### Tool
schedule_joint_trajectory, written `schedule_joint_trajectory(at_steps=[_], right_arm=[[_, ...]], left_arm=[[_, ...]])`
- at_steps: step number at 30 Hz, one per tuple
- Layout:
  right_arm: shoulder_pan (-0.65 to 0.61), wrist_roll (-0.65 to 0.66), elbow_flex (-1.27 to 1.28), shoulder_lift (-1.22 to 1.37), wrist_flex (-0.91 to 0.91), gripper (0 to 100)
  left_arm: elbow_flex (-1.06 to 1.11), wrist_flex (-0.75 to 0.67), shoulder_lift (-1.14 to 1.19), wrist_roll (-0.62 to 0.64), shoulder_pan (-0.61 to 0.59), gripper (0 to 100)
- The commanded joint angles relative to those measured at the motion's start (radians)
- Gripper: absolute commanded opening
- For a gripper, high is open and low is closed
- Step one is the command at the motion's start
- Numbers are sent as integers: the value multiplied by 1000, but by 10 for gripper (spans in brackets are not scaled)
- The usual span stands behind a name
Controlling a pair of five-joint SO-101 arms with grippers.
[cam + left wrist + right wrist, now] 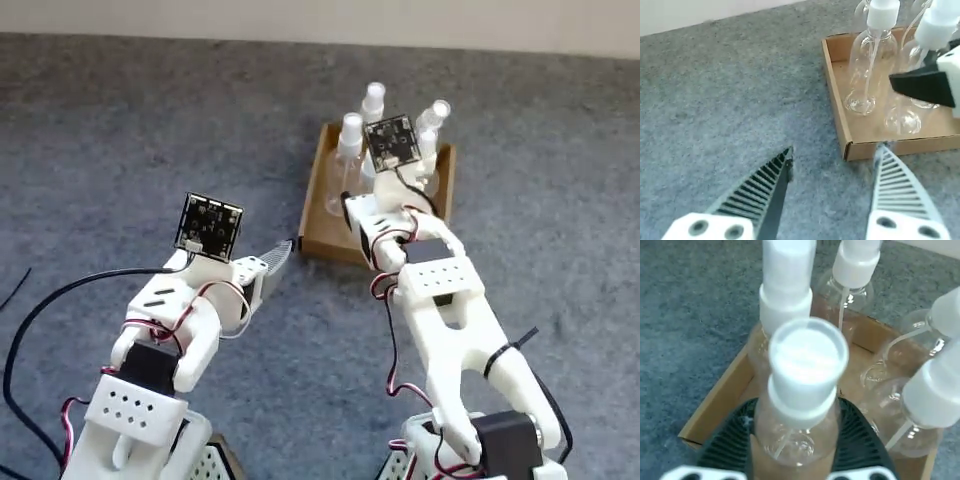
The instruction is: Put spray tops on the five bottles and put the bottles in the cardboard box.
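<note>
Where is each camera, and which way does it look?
High view: above the table, looking down on both arms, box and bottles.
Left wrist view: on left arm, facing the box past the open left gripper.
Right wrist view: on right arm, facing down at the bottle in the right gripper.
All three share the box.

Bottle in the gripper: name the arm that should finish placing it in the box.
Right. The right gripper is shut on the bottle over the box; the left gripper hangs open and empty over the carpet beside the box.
</note>
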Motion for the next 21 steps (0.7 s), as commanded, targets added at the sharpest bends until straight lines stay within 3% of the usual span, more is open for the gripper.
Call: schedule_joint_trajectory(at_steps=[1,21], right_arm=[[-4,-11,-5,8,-45,3],[-5,-5,61,10,-45,7]], left_arm=[[-5,-21,-2,-3,-8,232],[-5,-21,-2,-3,-8,232]])
